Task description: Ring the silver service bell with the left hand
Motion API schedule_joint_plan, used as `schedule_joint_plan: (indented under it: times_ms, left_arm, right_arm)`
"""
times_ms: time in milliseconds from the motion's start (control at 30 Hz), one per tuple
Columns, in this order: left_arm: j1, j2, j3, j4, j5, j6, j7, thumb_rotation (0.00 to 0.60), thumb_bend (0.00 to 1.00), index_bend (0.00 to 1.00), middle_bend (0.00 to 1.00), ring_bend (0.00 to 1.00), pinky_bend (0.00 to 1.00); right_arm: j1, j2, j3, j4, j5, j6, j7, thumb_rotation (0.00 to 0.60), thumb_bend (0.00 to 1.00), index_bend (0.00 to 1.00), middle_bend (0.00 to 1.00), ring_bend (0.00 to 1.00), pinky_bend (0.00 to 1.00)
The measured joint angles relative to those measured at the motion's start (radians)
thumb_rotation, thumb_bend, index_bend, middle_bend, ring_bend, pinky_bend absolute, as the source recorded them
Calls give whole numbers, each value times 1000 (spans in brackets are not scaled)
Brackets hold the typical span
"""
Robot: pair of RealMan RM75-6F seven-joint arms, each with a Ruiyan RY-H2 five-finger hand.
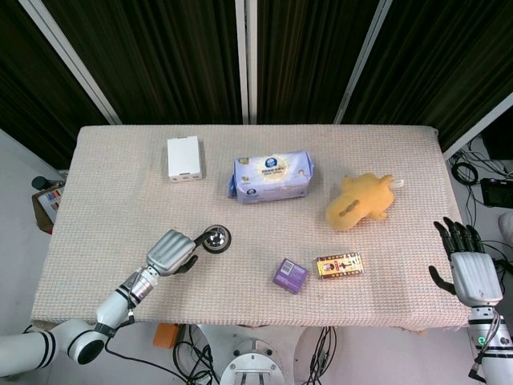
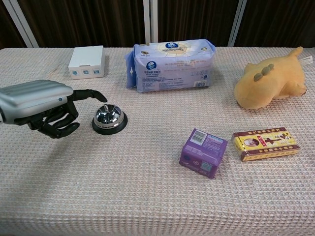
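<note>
This looks like a robot test room, not a home. A table [image 1: 120, 184] with a bumpy beige cloth stands in front of dark curtains [image 1: 168, 56] hung between white poles. Loose cables [image 1: 321, 353] trail on the pale floor [image 1: 16, 208] under the near edge.
</note>
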Motion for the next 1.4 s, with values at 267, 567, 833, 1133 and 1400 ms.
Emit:
schedule_joint_plan:
  times_ms: [267,567,833,1133,1400]
  left_arm:
    - [-7,-3,-1,14,-5,-5,-13,600,516,129,804,793,673]
    - [-7,-10,7,20,-17,-17,-4,600,515,129,804,794,672]
    - [-9,-6,8,8,-23,-13,3,600,515,131,803,792,668]
    - [-8,-6,7,4,-12,0,7,600,516,131,803,792,667]
    - [-15,-15,12,16,-36,-29,17,600,515,131,802,792,665]
  right_arm:
    - [1,-1,0,-1,1,0,-3,600,229,0,0,0,0]
    - [-1,-6,-4,8,3,-3,0,600,231,0,0,0,0]
    - [-2,-11,-5,20,1,0,14,600,232,0,0,0,0]
    - [-4,-8,-4,24,2,1,23,600,232,0,0,0,0]
    - [-3,-7,-2,23,3,1,21,600,233,0,0,0,0]
